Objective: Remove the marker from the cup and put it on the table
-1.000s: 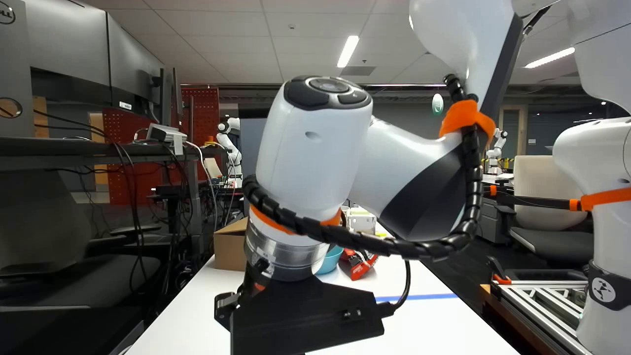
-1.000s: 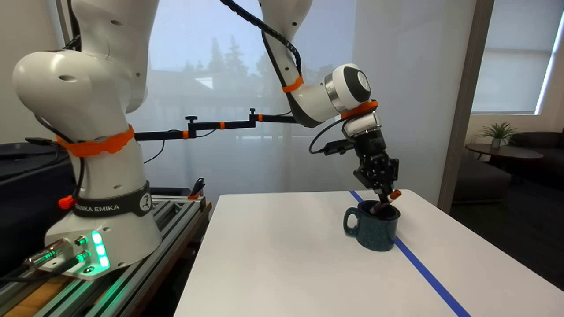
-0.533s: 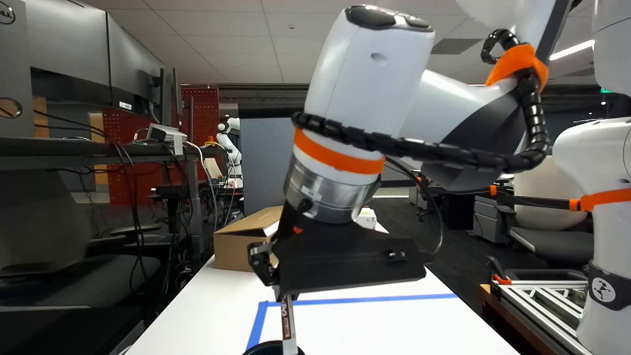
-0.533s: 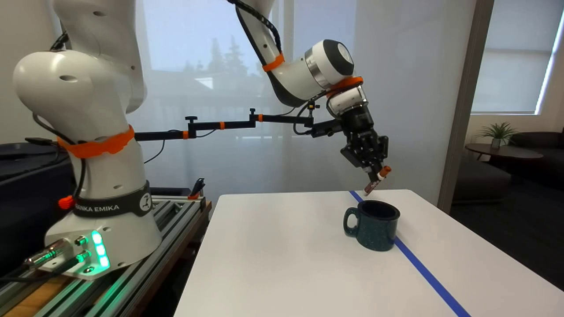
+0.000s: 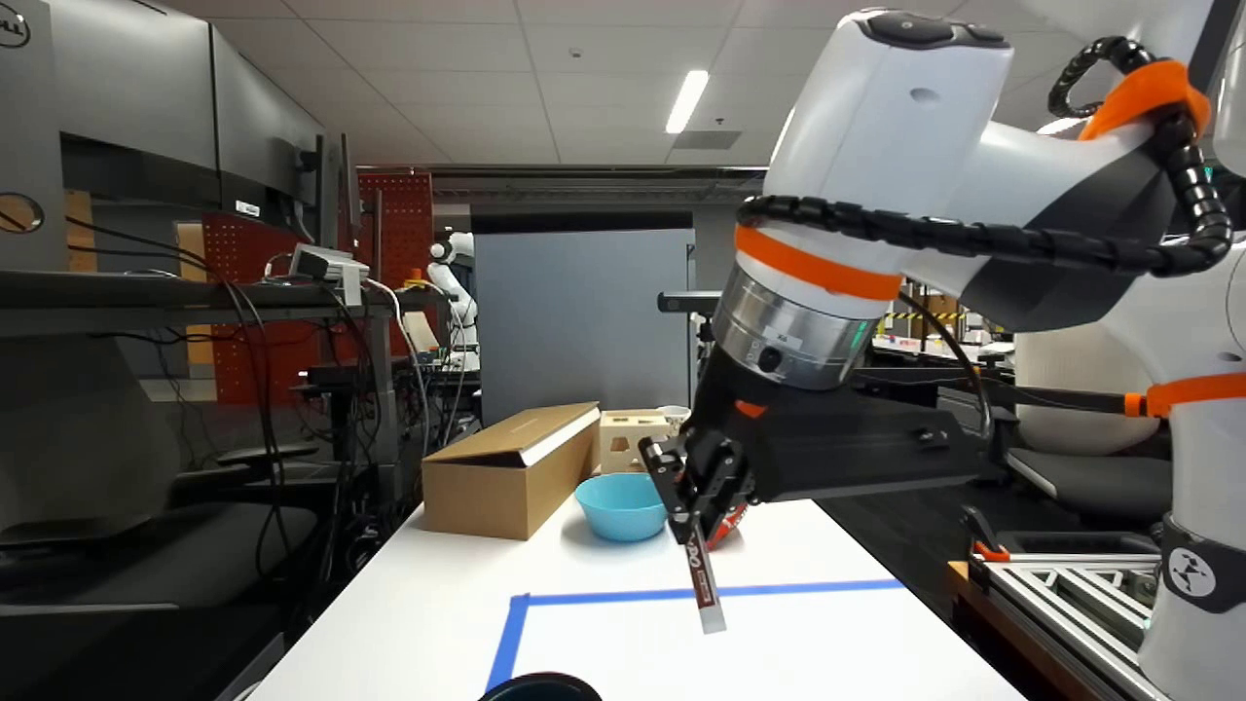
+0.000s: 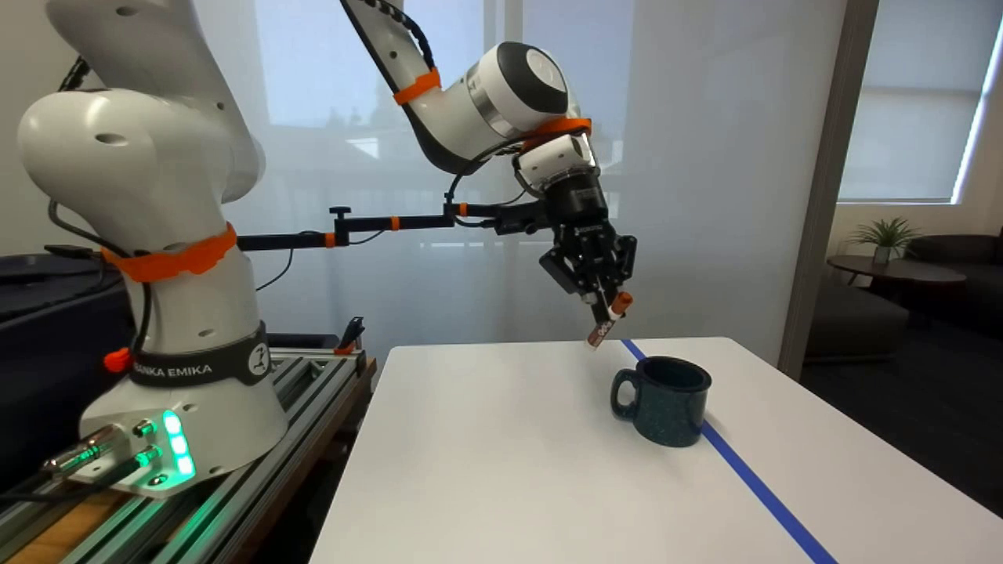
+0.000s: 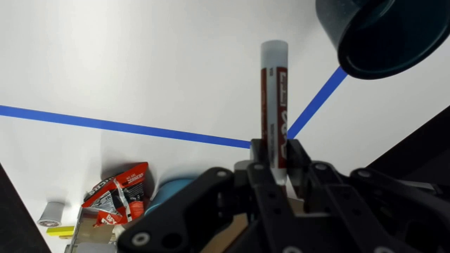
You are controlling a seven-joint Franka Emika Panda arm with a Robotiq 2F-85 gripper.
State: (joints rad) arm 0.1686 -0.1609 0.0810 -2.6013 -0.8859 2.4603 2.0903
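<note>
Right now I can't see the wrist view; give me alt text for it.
The black gripper holds a slender white and brown marker above a white tabletop marked with blue tape. A round dark teal cup stands apart from the marker at upper right, partly out of frame; a crumpled red and black packet lies at lower left.

We read "ANKA EMIKA" on the base beyond the bench's left edge in an exterior view, "ELL" on a monitor, "PO" on the marker, "WE ARE" and "CORNERS" on a bag.
</note>
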